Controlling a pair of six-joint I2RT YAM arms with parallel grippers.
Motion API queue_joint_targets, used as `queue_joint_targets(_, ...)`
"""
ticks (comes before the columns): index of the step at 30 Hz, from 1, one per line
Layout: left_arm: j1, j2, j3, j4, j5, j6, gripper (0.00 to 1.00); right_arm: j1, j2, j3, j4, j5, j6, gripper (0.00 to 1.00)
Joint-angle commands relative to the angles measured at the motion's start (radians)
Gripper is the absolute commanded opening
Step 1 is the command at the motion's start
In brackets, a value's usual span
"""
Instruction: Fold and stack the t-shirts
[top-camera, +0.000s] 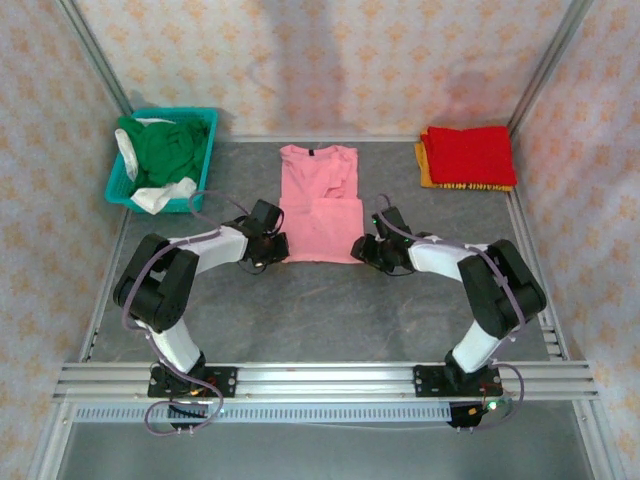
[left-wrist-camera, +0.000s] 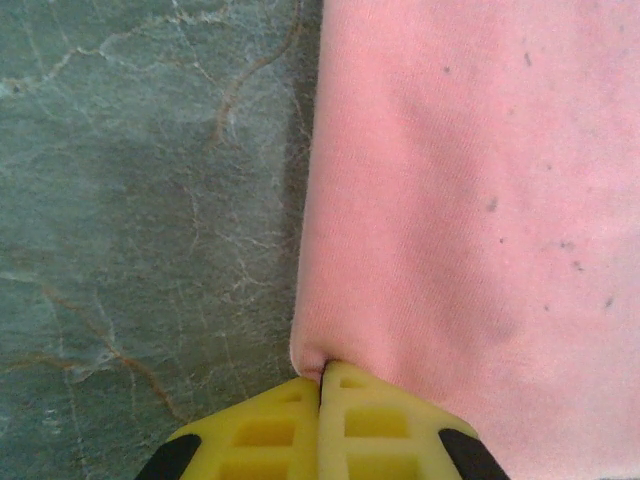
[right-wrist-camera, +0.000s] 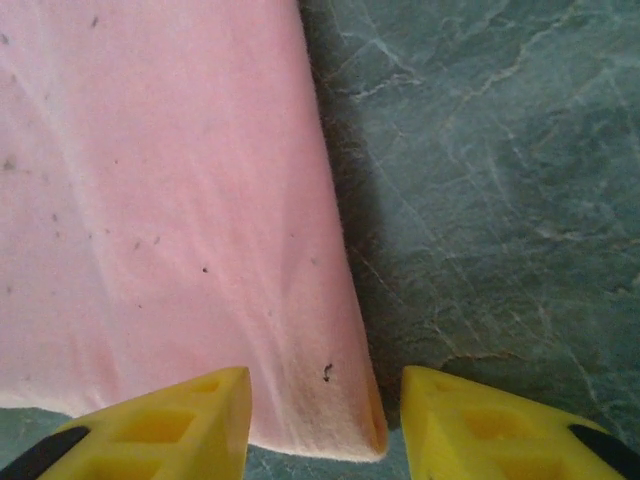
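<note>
At the middle of the grey table (top-camera: 330, 310) lies the light pink t-shirt (top-camera: 318, 205), folded narrow, collar away from the arms. Both arms bend at the elbow and reach inward, low, to its near corners. The left gripper (left-wrist-camera: 321, 385) is clenched on the near left corner. The right gripper (right-wrist-camera: 325, 385) stands spread, its fingers straddling the near right corner without pinching it.
</note>
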Motion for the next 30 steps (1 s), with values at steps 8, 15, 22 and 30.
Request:
queue_joint_targets(8,-0.008,-0.01,0.002,-0.035,-0.027,0.023,0.0,0.012,0.023,0.048,0.038,-0.022,0.014,0.15)
queue_joint_targets(15,0.002,-0.027,-0.016,-0.043,-0.041,0.025,0.0,0.012,-0.01,0.012,0.011,0.011,0.009,0.0)
queue_joint_targets(22,0.002,-0.136,-0.149,-0.033,-0.021,0.048,0.0,0.014,-0.086,-0.105,0.018,-0.043,0.002,0.0)
queue_joint_targets(30,-0.078,-0.383,-0.392,-0.108,0.001,-0.006,0.0,0.086,-0.324,-0.36,0.04,-0.144,0.074,0.0)
